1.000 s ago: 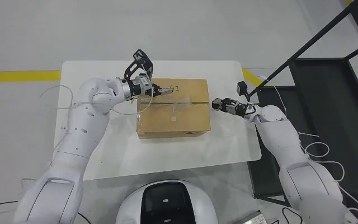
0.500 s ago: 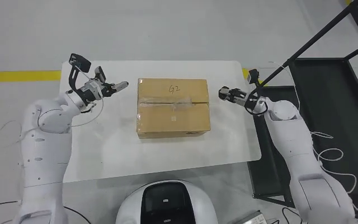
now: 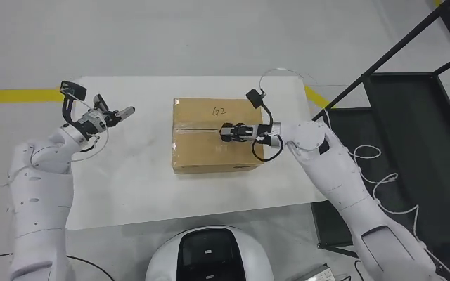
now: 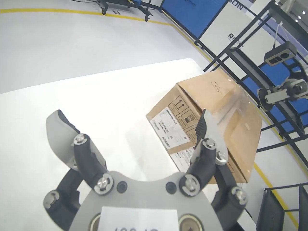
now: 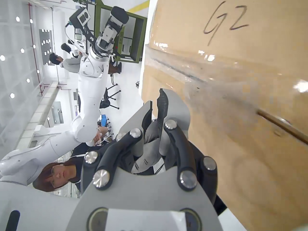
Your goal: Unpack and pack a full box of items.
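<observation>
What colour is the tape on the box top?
Clear, glossy tape over the brown box; best in right wrist view.

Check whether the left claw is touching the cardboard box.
Apart. The top view shows the left claw open near the left edge of the table, with bare table between it and the cardboard box.

Bare table (image 3: 140,183) apparently flanks the box (image 3: 217,144).
</observation>
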`<state>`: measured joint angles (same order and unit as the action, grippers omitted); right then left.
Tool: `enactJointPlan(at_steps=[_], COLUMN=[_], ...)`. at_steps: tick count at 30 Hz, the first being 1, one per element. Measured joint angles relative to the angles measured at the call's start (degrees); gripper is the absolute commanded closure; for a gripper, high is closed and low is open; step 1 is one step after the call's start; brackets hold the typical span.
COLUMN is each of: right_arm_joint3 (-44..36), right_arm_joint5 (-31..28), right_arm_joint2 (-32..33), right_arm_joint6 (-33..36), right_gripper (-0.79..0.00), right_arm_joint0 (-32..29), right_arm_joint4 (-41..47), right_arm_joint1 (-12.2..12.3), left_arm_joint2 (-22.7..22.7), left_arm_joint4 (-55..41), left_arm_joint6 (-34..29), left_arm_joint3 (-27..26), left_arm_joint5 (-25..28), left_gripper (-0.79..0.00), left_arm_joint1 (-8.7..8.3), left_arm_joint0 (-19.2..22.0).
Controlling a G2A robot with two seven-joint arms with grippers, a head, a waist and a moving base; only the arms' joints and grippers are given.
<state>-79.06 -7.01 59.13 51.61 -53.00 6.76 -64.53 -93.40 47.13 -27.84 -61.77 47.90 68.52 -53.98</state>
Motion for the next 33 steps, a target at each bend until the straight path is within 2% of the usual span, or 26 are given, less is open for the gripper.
enactJointPlan(at_steps=[7,14,24,33], right_arm_joint3=[5.41,9.57,15.74,22.74], right_arm_joint5=[0.25,0.51,3.85,6.66], right_arm_joint2=[-9.15,-14.93,-20.43,-24.09], right_arm_joint6=[-4.11,-6.91,-10.6,-13.45], right_gripper=[0.0,0.0,0.0,0.0], right_arm_joint0=[6.5,11.43,17.76,21.03], right_arm_joint4=[0.39,1.44,4.27,4.13], right_arm_joint1=[-3.49,-6.7,-11.37,-15.09], left_arm_joint2=[-3.33,-5.59,-5.57,-4.51], left_arm_joint4=[-0.02,-1.21,-2.22,-4.45], left_arm_joint6=[3.18,6.0,7.86,8.43], left_arm_joint3=[1.76,-0.15,-4.56,-5.41], left_arm_joint5=[-0.97,-1.7,-3.89,-4.88], left_gripper=[-0.785,-0.785,-0.785,-0.785], left_arm_joint1=[-1.32,-2.34,-3.01,-3.38], left_arm_joint0=[-1.69,-4.26,-7.89,-8.86])
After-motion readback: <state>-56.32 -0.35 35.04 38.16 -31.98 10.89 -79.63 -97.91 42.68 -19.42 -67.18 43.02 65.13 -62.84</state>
